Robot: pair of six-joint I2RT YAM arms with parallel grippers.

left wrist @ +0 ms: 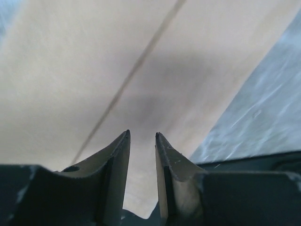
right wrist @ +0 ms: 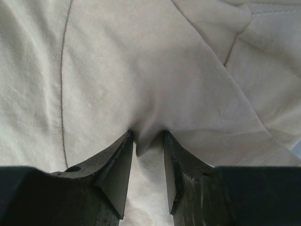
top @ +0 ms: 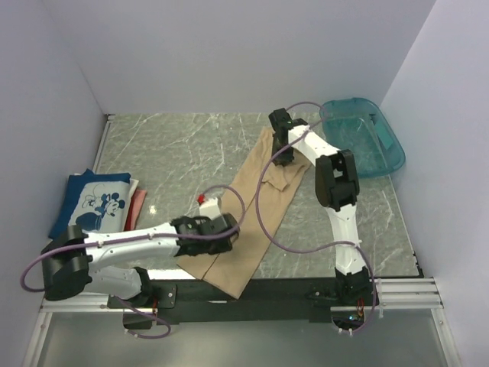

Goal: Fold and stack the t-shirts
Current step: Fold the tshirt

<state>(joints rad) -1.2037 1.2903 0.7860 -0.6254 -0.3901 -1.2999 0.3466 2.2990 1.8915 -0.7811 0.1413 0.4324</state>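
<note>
I judge the task to be past the middle. At the left of the tabletop (top: 191,145) the navy t-shirt (top: 95,200) with the mouse print lies folded, and an edge of the red t-shirt (top: 138,205) shows from under its right side, so these two look already folded and stacked.

The tan t-shirt (top: 238,264) is the one in work. It lies as a long narrow band across the middle, from near the teal tub (top: 363,138) down to the near edge of the tabletop, where its end seems to hang over a little. To me it looks folded lengthwise only.

The right tool (right wrist: 148,136) is at the far end of the band and has a small pucker of the tan cloth between its part-open fingers. The left tool (left wrist: 142,136) is at the near part, just over the cloth. Its fingers stand a little spread, and I see no fold gathered between them.

What is left, in my judgement: fold the band across into a compact packet, then put it on the pile at the left.
</note>
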